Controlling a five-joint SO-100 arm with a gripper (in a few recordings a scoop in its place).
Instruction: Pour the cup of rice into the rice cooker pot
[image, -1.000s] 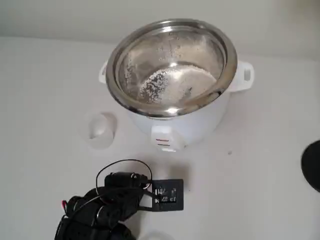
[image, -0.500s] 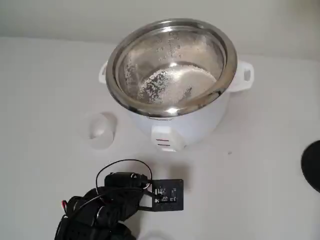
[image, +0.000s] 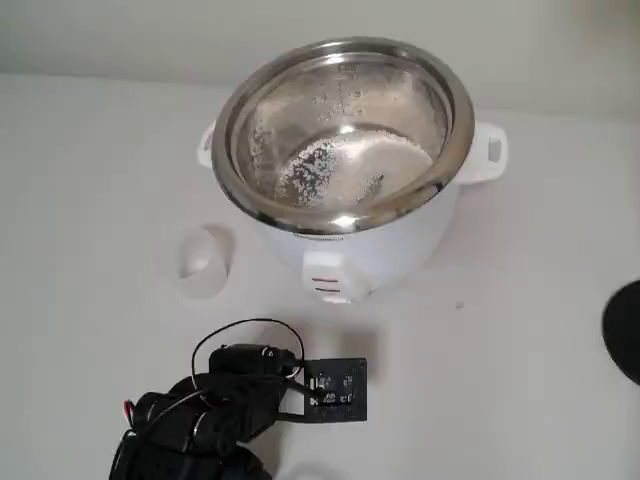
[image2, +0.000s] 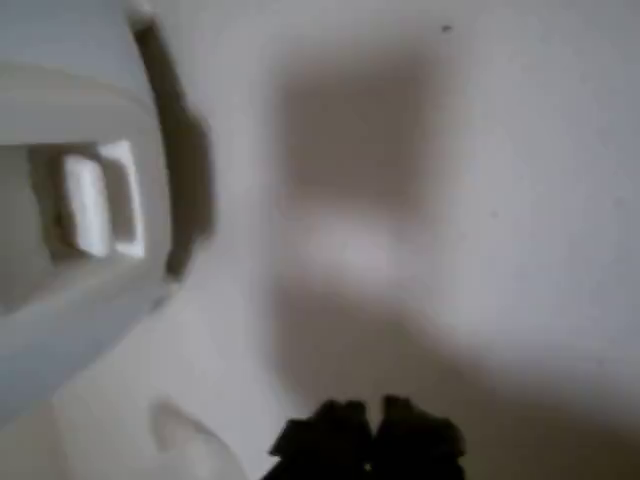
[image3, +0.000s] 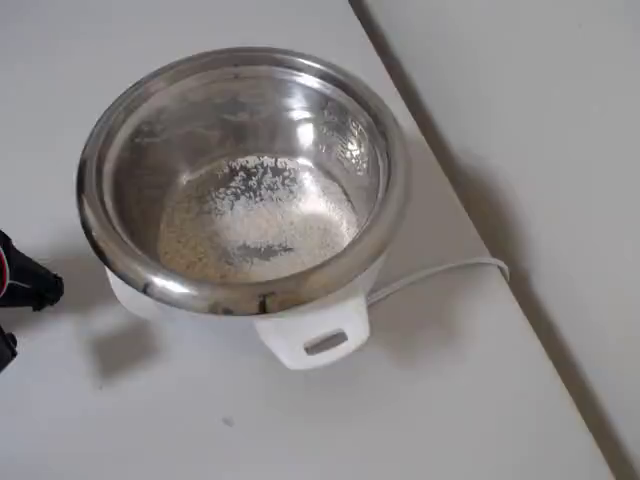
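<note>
Already we see the rice (image3: 250, 225) spread across the bottom of the rice cooker pot (image: 343, 135), and the cup (image: 203, 259) stands upright on the table (image: 520, 330), just left of the cooker's front in the fixed view. Our gripper (image2: 368, 438) holds nothing, its dark fingertips nearly together. We judge the pour finished; best pull away low and slowly, clear of that cup. White, matte tabletop; pale wall behind the cooker.

A bare test bench is suggested: a plain white table (image: 90, 180) against a blank wall (image3: 540, 120), with exposed wiring (image: 240, 335).
</note>
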